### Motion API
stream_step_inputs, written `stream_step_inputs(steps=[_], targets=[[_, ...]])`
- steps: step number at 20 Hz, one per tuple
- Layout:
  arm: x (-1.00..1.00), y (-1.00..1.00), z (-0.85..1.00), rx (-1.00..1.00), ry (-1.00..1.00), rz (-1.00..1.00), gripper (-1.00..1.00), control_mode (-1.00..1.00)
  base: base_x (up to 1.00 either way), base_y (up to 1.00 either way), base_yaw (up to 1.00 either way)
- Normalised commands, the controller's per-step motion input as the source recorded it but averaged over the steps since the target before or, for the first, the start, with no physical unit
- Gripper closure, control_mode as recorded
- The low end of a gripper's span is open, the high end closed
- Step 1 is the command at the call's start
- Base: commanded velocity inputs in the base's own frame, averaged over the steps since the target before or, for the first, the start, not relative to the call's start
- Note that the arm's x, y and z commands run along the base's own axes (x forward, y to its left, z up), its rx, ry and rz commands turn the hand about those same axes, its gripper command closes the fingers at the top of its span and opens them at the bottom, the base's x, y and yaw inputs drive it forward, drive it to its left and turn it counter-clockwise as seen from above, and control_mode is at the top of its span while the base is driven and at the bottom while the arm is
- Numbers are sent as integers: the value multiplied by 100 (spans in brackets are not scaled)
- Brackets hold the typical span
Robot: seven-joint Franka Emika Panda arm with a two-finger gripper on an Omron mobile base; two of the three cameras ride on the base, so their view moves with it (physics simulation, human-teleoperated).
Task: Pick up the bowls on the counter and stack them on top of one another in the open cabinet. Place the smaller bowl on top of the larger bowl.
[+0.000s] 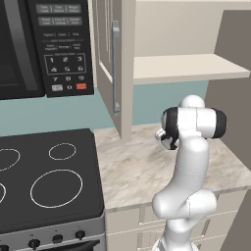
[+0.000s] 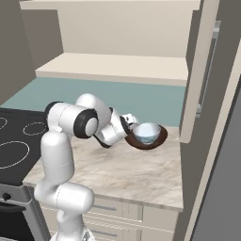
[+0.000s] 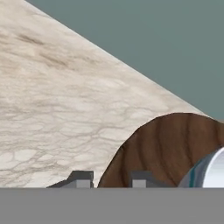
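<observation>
The larger bowl (image 2: pixel 161 137), dark brown and wood-grained, sits on the counter (image 2: pixel 127 174) near the back wall. The smaller bowl (image 2: pixel 146 132), pale blue, overlaps it; I cannot tell whether it lies inside or just beside it. My gripper (image 2: pixel 130 123) reaches down to the brown bowl's left edge. In the hand view the gripper (image 3: pixel 111 180) straddles the rim of the larger bowl (image 3: pixel 175 148), one tip outside over the counter (image 3: pixel 52 109) and one over the wood. The jaws stand narrow; contact with the rim is not clear. The smaller bowl (image 3: pixel 214 173) peeks in at the right.
The cabinet shelf (image 2: pixel 117 66) stands bare above the counter, with its open door (image 2: pixel 203 70) hanging to the right of the bowls. In the left base view the door (image 1: pixel 115 59) hangs left of the shelf (image 1: pixel 186 68). A black stovetop (image 1: pixel 49 181) and microwave (image 1: pixel 44 44) lie to the left.
</observation>
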Motion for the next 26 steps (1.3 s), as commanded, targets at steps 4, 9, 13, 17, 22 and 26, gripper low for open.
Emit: stream_step_inputs(steps=[4,9,13,17,22,26], targets=[[-1,0,0,0,-1,0,100,-100,0,0,0],[-22,-1,10,0,-10,-1,100,-100,0,0,0],[-40,0,22,0,-11,-3,100,-100,0,0,0],[-47,0,17,0,-8,-1,100,-100,0,0,0],[-54,1,16,0,-10,-1,100,-100,0,0,0],[-59,5,28,0,-12,-1,100,-100,0,0,0]])
